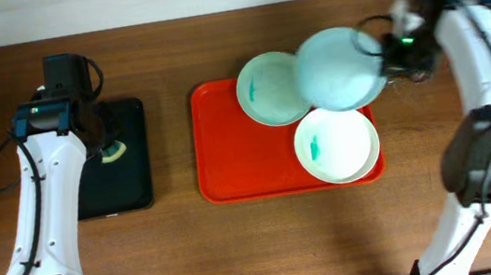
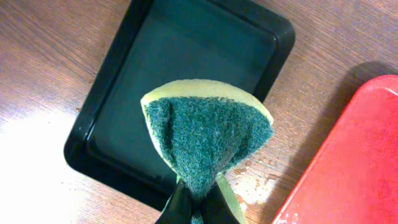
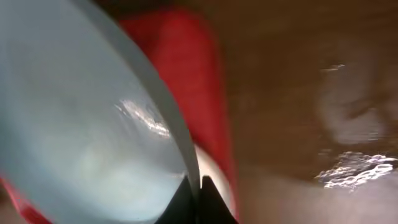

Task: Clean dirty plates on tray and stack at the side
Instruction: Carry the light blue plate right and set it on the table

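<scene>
The red tray [image 1: 237, 148] lies mid-table. A pale mint plate [image 1: 268, 90] with a teal smear sits at its far edge. A white plate [image 1: 337, 145] with a teal smear sits at its near right. My right gripper [image 1: 383, 53] is shut on the rim of the light blue plate [image 1: 339, 70], holding it lifted and tilted above the tray's far right corner; it fills the left part of the right wrist view [image 3: 81, 124], jaws [image 3: 198, 190] pinching the rim. My left gripper [image 1: 108, 152] is shut on a green and yellow sponge [image 2: 205, 134] above the black tray [image 1: 124, 176].
The black tray [image 2: 186, 50] lies on the wooden table left of the red tray [image 2: 348, 168]. Bare wood runs along the table's near side and to the right of the red tray.
</scene>
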Robot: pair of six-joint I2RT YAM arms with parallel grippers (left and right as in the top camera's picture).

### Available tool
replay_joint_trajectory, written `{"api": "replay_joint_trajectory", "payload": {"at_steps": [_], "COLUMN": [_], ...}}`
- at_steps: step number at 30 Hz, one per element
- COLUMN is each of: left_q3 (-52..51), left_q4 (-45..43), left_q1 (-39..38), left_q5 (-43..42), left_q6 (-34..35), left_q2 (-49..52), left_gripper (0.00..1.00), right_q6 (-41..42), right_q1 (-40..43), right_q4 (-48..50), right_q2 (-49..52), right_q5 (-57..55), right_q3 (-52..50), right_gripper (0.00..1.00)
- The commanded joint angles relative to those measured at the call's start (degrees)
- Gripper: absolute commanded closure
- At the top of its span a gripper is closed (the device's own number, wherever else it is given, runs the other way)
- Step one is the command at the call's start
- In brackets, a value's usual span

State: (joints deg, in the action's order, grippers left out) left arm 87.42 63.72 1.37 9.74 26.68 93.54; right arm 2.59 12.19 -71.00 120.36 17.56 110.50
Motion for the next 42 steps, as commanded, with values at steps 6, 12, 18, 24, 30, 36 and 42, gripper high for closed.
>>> {"api": "replay_joint_trajectory", "payload": {"at_steps": [6, 12, 18, 24, 30, 36, 42], "left_q3": [0.15, 0.04, 0.0, 0.0, 0.0, 0.0, 0.0], "left_q4": [-0.44, -1.07, -1.22, -1.29, -1.31, -1.53, -1.75], "left_q1": [0.13, 0.13, 0.13, 0.13, 0.13, 0.13, 0.13], "left_q5": [-1.44, -1.42, -2.08, -2.08, -2.08, -2.08, -2.1], "left_q6": [0.5, 0.5, 0.5, 0.48, 0.48, 0.5, 0.5], "left_q2": [0.26, 0.26, 0.26, 0.26, 0.26, 0.26, 0.66], "left_gripper": [1.0, 1.0, 1.0, 1.0, 1.0, 1.0, 1.0], "right_q6": [6.03, 5.18, 4.68, -10.51, -5.09, -5.07, -3.15], "right_q1": [23.96, 22.62, 18.45, -7.04, -18.4, -18.93, -19.65], "right_q4": [21.31, 25.27, 10.99, 11.98, 16.44, 17.25, 14.93], "right_q2": [1.6, 2.99, 0.2, 3.87, 14.27, 15.93, 15.93], "right_q5": [4.48, 4.28, 5.09, 1.51, -10.32, -7.21, 7.3], "right_q3": [-14.84, -15.58, 3.26, 3.87, 3.87, 3.87, 3.87], "right_gripper": [0.96, 0.46, 0.32, 0.25, 0.22, 0.75, 0.96]}}
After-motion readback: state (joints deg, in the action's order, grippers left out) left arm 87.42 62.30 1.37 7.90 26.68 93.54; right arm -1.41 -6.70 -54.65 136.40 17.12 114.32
